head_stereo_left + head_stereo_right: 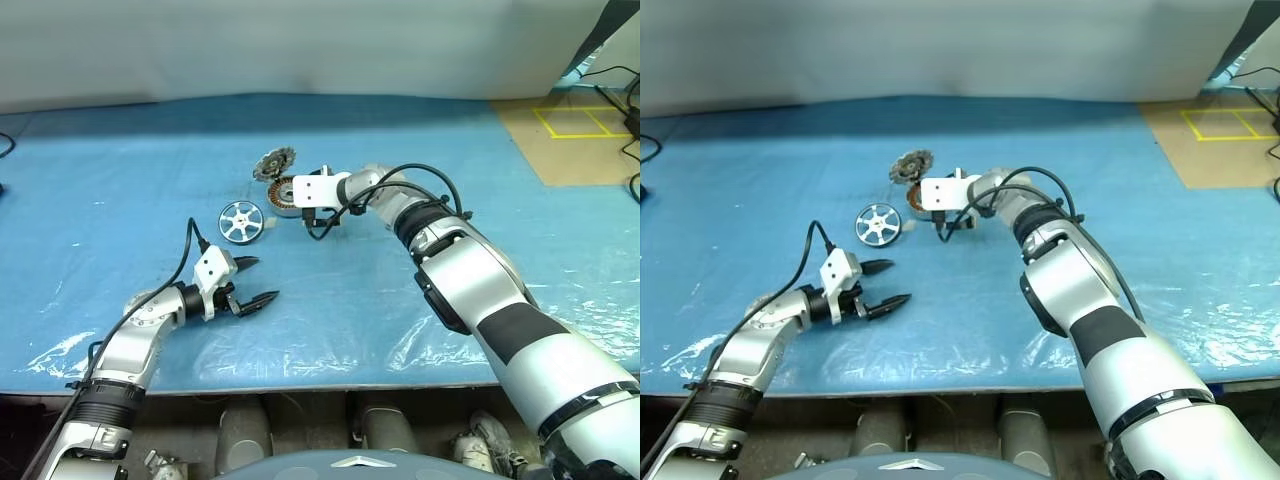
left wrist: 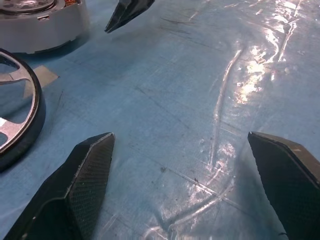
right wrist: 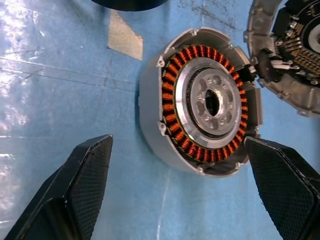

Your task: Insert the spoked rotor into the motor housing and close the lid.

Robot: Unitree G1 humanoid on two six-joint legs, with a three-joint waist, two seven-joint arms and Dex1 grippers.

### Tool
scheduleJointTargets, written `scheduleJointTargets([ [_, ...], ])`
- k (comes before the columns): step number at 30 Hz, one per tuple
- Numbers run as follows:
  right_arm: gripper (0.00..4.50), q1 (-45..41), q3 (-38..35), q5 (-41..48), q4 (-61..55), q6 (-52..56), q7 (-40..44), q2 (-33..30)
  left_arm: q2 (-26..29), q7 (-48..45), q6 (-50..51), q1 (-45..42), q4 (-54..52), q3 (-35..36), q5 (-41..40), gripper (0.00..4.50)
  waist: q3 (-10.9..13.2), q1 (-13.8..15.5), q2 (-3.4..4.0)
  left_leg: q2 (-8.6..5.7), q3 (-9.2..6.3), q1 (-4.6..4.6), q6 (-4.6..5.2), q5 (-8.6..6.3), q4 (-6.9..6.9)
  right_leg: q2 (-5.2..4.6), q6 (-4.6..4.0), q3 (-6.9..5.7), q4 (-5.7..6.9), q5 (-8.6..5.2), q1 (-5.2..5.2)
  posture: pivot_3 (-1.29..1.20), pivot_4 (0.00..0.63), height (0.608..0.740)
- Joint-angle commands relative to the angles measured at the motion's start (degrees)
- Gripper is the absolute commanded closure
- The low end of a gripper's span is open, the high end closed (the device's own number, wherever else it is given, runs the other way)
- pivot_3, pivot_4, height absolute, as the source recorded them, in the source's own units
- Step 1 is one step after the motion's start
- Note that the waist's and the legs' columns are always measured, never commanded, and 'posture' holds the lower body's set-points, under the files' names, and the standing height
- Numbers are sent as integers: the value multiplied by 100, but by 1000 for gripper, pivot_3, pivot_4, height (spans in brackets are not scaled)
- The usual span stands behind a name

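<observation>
The spoked rotor (image 1: 241, 221), a small silver wheel, lies flat on the blue table. Just behind it to the right sits the motor housing (image 3: 205, 100), a round can with a copper winding ring and a silver centre. Its lid (image 1: 273, 162) stands swung open at the far side. My right gripper (image 3: 180, 145) hovers over the housing, open, with one finger to either side and nothing held. My left gripper (image 1: 262, 280) is open and empty above bare table, nearer the front than the rotor (image 2: 20, 115).
Wrinkled blue plastic sheet (image 1: 450, 130) covers the table, whose front edge (image 1: 300, 385) is close to me. A grey tape patch (image 3: 125, 35) lies between rotor and housing. A tan board with yellow tape (image 1: 580, 125) and cables sit at the far right.
</observation>
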Motion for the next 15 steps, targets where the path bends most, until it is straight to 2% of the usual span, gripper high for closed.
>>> scheduleJointTargets([
  [1, 42, 89, -237, 208, -81, 38, 185, 116, 48, 40, -18, 7, -235, 83, -58, 0, 0, 0, 0, 0, 0, 1, 0, 0, 0, 0, 0, 0, 0, 0, 0, 0, 150, 740],
  [5, 42, 241, -220, 127, -74, 101, 224, 146, 49, 74, -10, 3, -241, 77, -41, 0, 0, 0, 0, 0, 0, 1, 1, 0, 0, 0, 0, 0, 1, 0, 0, 0, 150, 740],
  [7, 419, 272, -240, 114, -72, 141, 196, 154, 50, 88, -7, -25, -226, 74, -36, 0, 0, 0, 0, 0, 0, 4, 1, 0, 0, 0, 0, 0, 1, 0, 2, 0, 150, 740],
  [10, 1301, 286, -250, 89, -72, 168, 157, 150, 59, 111, -18, -7, -233, 80, -30, 0, 0, 0, 0, 0, 0, 8, 0, 0, 0, 0, 0, 1, 2, 0, 4, 0, 150, 740],
  [15, 3031, 281, -206, 15, -74, 157, 139, 123, 54, 138, -49, 30, -215, 68, -17, 0, 0, 0, 0, 0, 0, 14, -1, -1, 0, 0, 0, 1, 3, 0, 10, 0, 150, 740],
])
